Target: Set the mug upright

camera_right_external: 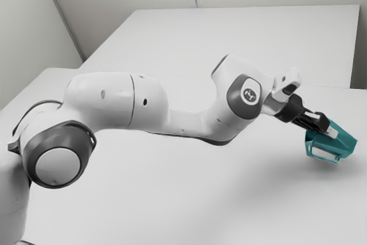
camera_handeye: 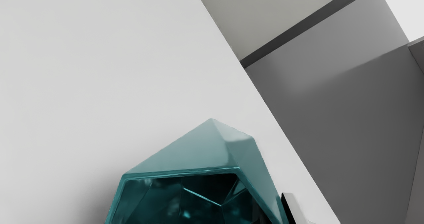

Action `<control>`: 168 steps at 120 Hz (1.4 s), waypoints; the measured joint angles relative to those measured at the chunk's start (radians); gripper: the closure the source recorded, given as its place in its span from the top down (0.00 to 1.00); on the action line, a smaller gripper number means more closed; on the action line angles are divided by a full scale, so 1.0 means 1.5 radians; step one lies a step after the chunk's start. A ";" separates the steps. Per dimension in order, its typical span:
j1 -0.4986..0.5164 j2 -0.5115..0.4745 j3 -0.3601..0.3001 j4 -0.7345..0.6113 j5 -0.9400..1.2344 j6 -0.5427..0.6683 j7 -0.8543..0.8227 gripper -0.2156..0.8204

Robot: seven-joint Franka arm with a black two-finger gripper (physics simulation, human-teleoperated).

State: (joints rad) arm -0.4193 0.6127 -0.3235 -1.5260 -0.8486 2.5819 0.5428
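Observation:
The teal faceted mug (camera_right_external: 342,139) is tilted at the exterior view's right, its handle (camera_right_external: 310,149) on the lower side and its mouth toward the hand. My gripper (camera_right_external: 331,132) reaches down to its rim from the upper left. In the wrist view the mug (camera_handeye: 185,157) shows its dark open inside. The gripper (camera_handeye: 276,214) pinches the mug's side wall there, one pale fingertip outside it and a dark finger part inside. A soft shadow lies on the table beside the mug; whether the mug touches the table I cannot tell.
The white table (camera_right_external: 172,199) stretches under the arm, with another white surface (camera_right_external: 241,38) behind it. In the wrist view the table's edge (camera_handeye: 285,134) runs diagonally close past the mug, with grey floor (camera_handeye: 347,124) beyond.

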 joint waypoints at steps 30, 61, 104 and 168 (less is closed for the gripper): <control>0.040 -0.109 0.055 -0.069 0.318 -0.116 -0.098 0.04; 0.094 -0.199 0.069 -0.133 0.476 -0.240 -0.211 0.04; 0.198 -0.280 0.069 -0.195 0.600 -0.328 -0.332 0.04; 0.257 -0.347 0.067 -0.321 0.649 -0.326 -0.429 0.04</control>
State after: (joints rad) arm -0.0336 0.0926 -0.2225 -2.0071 0.1252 2.0927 -0.1000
